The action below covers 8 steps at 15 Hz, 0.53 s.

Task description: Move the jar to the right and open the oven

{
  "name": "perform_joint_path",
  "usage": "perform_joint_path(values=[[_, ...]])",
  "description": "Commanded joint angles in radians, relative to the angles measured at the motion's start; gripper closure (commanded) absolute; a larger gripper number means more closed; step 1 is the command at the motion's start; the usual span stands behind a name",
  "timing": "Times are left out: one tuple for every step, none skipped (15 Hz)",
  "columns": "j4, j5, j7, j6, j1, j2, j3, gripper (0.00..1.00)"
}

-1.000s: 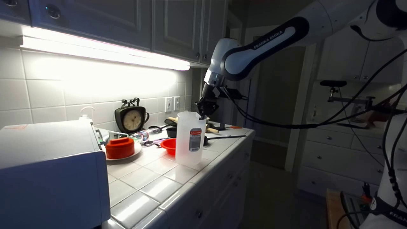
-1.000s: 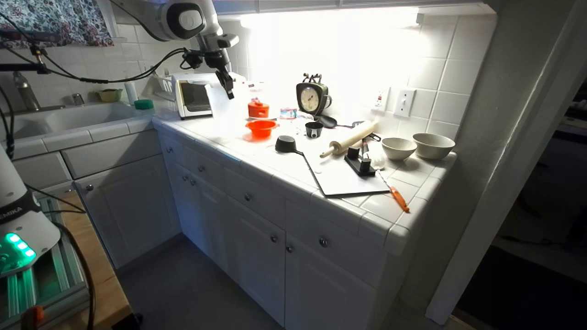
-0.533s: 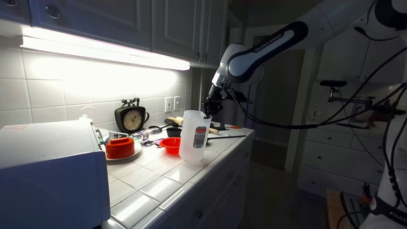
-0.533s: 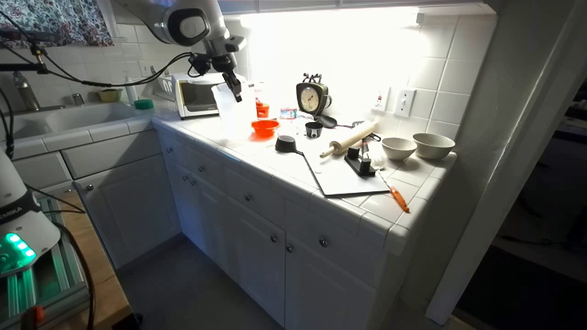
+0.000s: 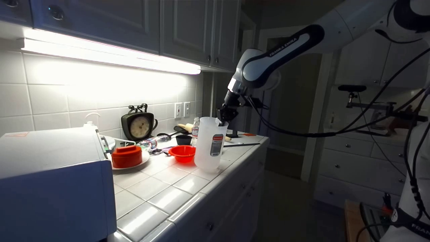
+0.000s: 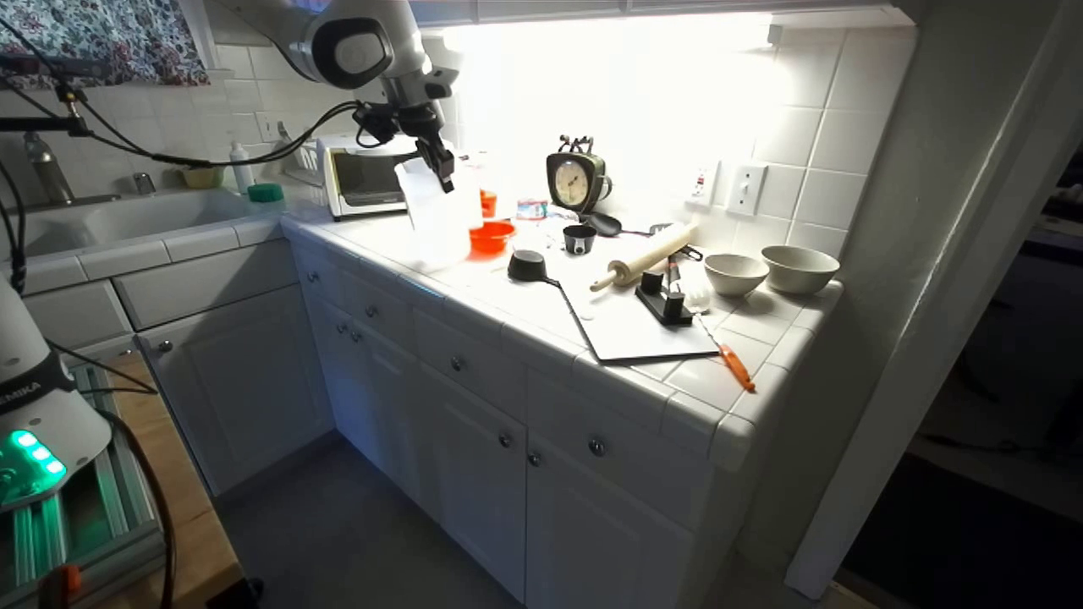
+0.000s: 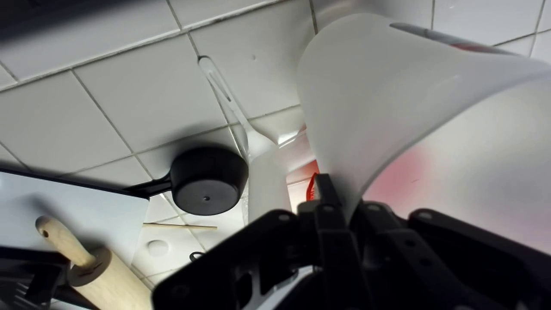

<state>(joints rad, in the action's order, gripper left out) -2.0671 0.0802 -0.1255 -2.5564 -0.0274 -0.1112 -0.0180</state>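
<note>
1. One gripper (image 7: pixel 349 205), pinched tight on the rim of the jar (image 5: pixel 206 148), which leans a bit.
2. Jar's just beside the red bowl (image 5: pixel 182 153), over the counter (image 5: pixel 163 185); can't tell if its base touches down.
3. Oven (image 6: pixel 364 179) door's closed, well apart from the jar.

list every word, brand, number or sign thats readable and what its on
"FRANKA EMIKA": robot forearm.
"FRAN", cut off by the picture edge: robot base.
"EMIKA", cut off likewise: same base, in an exterior view.
Too small or blurred to read: label on the jar, sticker on the toaster oven, clock dial, plastic bottle labels.
</note>
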Motion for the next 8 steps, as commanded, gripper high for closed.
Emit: perform_joint_path(values=[[-0.027, 0.027, 0.048, -0.017, -0.01, 0.028, -0.004, 0.99], [-0.025, 0.025, 0.048, -0.018, -0.011, 0.025, -0.004, 0.99], [-0.025, 0.023, 0.048, -0.017, -0.012, 0.023, -0.005, 0.99], [-0.023, 0.02, 0.046, -0.017, -0.012, 0.021, -0.006, 0.99], [-0.023, 0.018, 0.046, -0.015, -0.012, 0.02, -0.007, 0.99], [-0.022, 0.014, 0.042, -0.015, -0.012, 0.017, -0.008, 0.99], [-0.021, 0.014, 0.042, -0.013, -0.012, 0.016, -0.009, 0.99], [-0.021, 0.012, 0.041, -0.013, -0.012, 0.014, -0.01, 0.99]])
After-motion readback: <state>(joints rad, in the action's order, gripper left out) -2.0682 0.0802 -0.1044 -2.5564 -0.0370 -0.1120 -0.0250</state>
